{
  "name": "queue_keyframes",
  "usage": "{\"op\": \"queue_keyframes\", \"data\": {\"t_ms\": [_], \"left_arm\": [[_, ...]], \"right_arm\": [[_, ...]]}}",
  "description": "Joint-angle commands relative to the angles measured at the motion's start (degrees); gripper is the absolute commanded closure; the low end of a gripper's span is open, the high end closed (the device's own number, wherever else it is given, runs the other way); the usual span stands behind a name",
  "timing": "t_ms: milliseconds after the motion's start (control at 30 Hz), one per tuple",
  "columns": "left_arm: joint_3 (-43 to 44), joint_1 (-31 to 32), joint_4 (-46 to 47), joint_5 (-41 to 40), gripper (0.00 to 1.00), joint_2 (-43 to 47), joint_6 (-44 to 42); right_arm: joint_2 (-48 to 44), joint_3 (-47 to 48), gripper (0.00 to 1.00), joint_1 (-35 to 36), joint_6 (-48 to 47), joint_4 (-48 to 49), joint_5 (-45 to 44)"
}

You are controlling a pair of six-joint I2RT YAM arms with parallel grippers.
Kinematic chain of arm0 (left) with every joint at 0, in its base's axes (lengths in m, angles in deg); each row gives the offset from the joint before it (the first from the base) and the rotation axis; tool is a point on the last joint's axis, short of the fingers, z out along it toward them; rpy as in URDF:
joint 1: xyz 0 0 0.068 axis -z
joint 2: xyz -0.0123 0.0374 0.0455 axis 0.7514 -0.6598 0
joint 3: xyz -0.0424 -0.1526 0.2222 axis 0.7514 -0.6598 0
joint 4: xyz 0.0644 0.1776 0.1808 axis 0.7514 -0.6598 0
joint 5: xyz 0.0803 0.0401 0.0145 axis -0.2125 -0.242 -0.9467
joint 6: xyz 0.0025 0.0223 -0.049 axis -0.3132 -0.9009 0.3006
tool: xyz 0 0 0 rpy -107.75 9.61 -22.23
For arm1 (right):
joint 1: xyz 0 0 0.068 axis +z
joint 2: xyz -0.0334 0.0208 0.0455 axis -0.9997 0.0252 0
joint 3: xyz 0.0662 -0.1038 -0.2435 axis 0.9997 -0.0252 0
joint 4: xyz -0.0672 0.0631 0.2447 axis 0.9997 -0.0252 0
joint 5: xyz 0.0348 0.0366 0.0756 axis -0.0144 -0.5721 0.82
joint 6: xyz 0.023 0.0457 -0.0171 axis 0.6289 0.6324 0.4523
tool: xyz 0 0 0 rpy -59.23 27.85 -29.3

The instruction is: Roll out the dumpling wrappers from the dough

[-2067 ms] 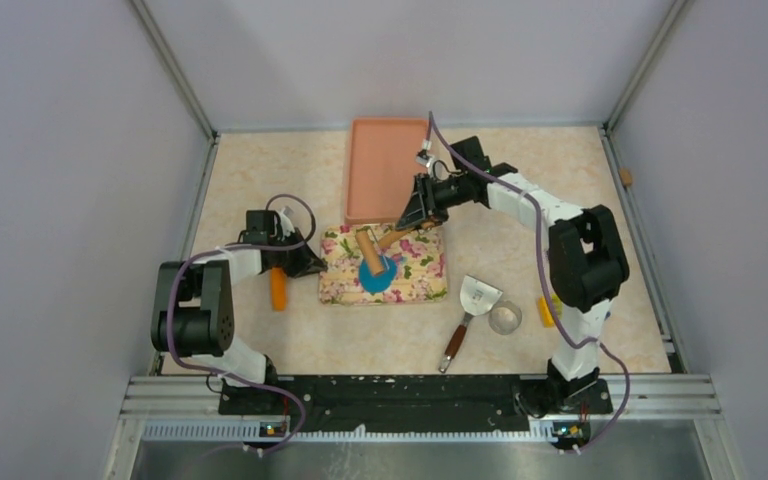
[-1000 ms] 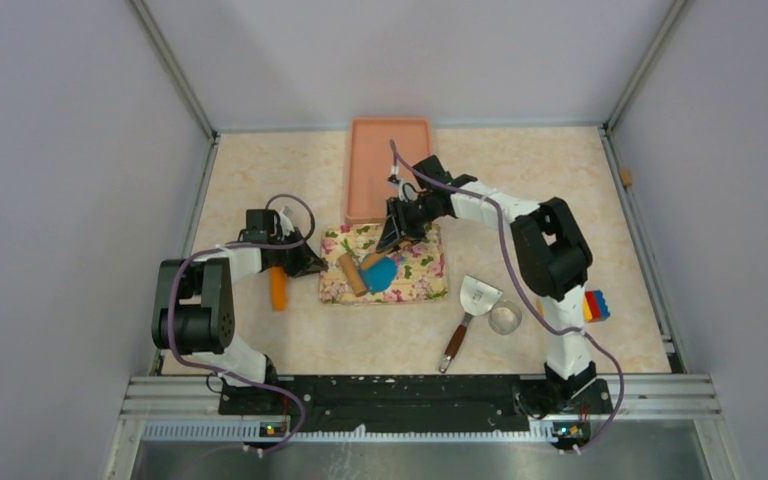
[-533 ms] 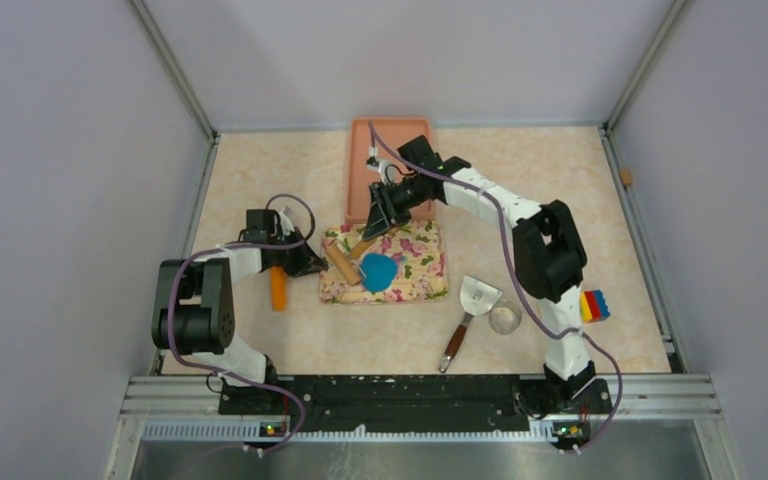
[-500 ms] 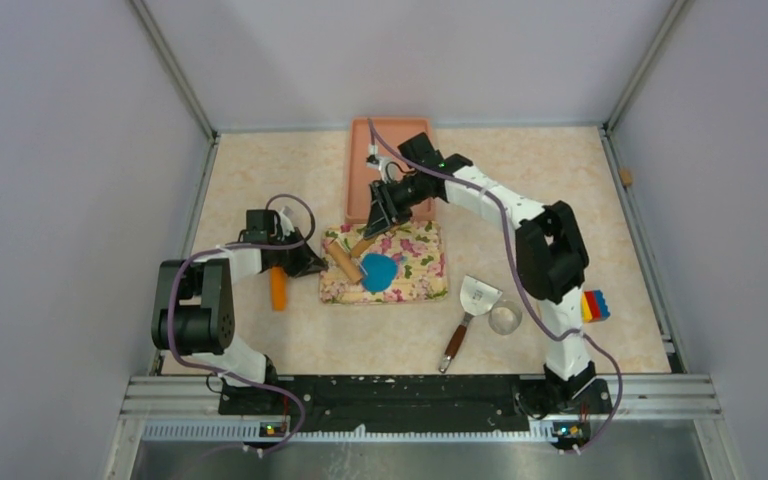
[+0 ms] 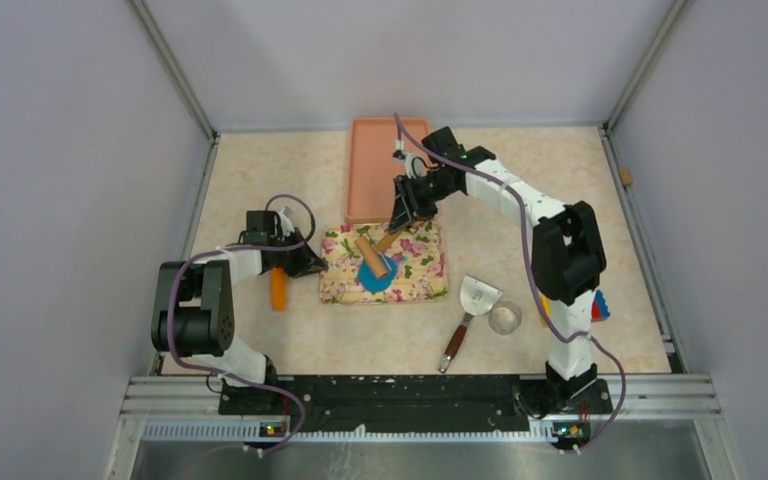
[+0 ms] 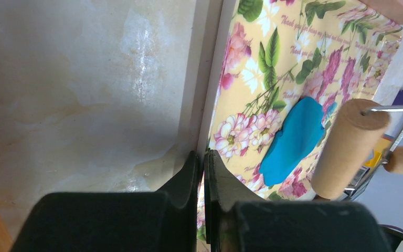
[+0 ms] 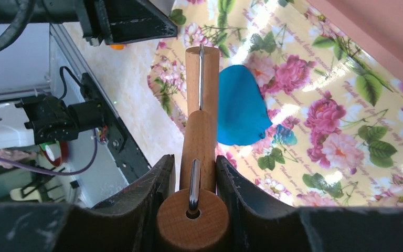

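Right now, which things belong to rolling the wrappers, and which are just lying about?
In use: dough, rolling pin in the right hand, floral mat, left hand pinching its edge.
Lying about: spatula, ring cutter, pink tray, orange stick, toy brick.

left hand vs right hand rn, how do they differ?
The left hand is shut, pinching the edge of the floral mat; the right hand is clamped on the handle of the rolling pin. The left hand sits low at the left edge of the mat; the right hand is above its far edge. Both are black and two-fingered.
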Motion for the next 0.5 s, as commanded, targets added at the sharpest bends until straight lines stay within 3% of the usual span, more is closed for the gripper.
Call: {"op": "queue_keyframes", "data": {"t_ms": [0, 167, 300, 467], "left_arm": [[0.8, -0.3, -0.3, -0.9, 1.00, -0.4, 0.5], [0.6, -0.3, -0.3, -1.2, 1.00, -0.4, 0.3], [0.7, -0.3, -0.6, -1.2, 1.00, -0.4, 0.2], [1.0, -0.3, -0.6, -1.6, 1.00, -0.5, 0.4]], "right_arm": [[3.0, 0.2, 1.00, -0.2, 5.3, 2.6, 3.3], [7.4, -0.3, 1.00, -0.5, 7.7, 2.6, -0.7], [9.5, -1.1, 1.00, -1.7, 4.2, -2.7, -12.0], [8.1, -5.1, 1.00, -6.6, 0.2, -5.4, -19.8]]}}
